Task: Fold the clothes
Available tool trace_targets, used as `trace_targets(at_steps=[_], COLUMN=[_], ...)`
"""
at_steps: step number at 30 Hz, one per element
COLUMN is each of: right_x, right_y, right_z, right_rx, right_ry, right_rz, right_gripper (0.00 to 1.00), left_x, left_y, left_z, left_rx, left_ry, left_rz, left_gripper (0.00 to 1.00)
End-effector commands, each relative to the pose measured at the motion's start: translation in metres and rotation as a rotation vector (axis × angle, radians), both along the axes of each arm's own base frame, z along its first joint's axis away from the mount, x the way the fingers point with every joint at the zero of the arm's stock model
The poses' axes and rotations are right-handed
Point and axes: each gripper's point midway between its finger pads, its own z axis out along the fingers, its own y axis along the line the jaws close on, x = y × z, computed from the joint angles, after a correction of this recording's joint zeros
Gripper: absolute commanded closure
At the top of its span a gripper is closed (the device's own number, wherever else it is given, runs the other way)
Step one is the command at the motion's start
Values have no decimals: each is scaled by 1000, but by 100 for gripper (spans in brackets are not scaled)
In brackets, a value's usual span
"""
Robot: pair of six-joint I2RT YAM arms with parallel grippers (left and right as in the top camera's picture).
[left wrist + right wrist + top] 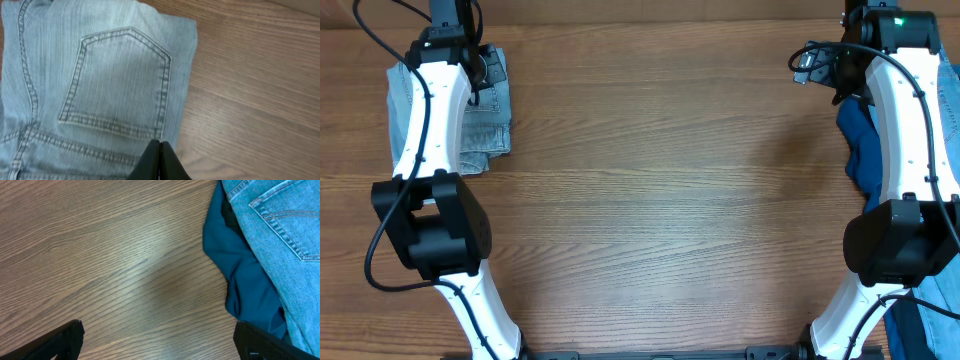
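The pale faded denim shorts [485, 115] lie folded at the table's far left, partly under my left arm. In the left wrist view the shorts [100, 85] show a stitched back pocket and waistband. My left gripper [160, 157] is shut and empty over their lower right edge. A dark blue cloth [860, 145] lies at the far right with a brighter light-blue denim garment [280, 235] over it; the cloth [240, 265] shows beside it. My right gripper [160, 337] is open wide over bare wood, left of the cloth.
The wooden table [670, 190] spans the view. More blue denim [925, 320] hangs at the lower right corner by the right arm's base. Black cables run along both arms.
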Motion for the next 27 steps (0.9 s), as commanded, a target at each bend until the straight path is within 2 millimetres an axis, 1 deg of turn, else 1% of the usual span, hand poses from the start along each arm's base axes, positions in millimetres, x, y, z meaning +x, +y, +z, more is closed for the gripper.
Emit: trace_targets(at_steps=[1,4,6,8,10,12,19,24,27], right_x=[-1,-1,-1,-1,-1,-1,-1,-1,-1], right_y=[-5,-5,-5,-5,-5,-5,-5,-5,-5], right_z=[-1,-1,-1,-1,-1,-1,-1,-1,-1], right_rx=[-14,-13,-14,-14,-14,-13,-13,-13,-13], right_ry=[4,4,4,4,4,4,4,4,4], right_rz=[-8,-8,-8,-8,-8,-8,-8,-8,-8], right_gripper=[0,0,0,0,0,0,0,0,0], left_x=[4,3,-3,-12,-20,-27,-71,-94,-104], left_y=[11,24,35,45,55,66,115,139,148], left_z=[-43,-81,-111,-130,-143,-144,-149,-151,-151], left_rx=[25,33,26,17,9,0,-60,-78,-85], left_ry=[74,134,188,237,274,288,376,424,444], left_rz=[5,33,55,74,95,124,279,337,358], left_gripper=[96,96,96,96,96,96,96,96,96])
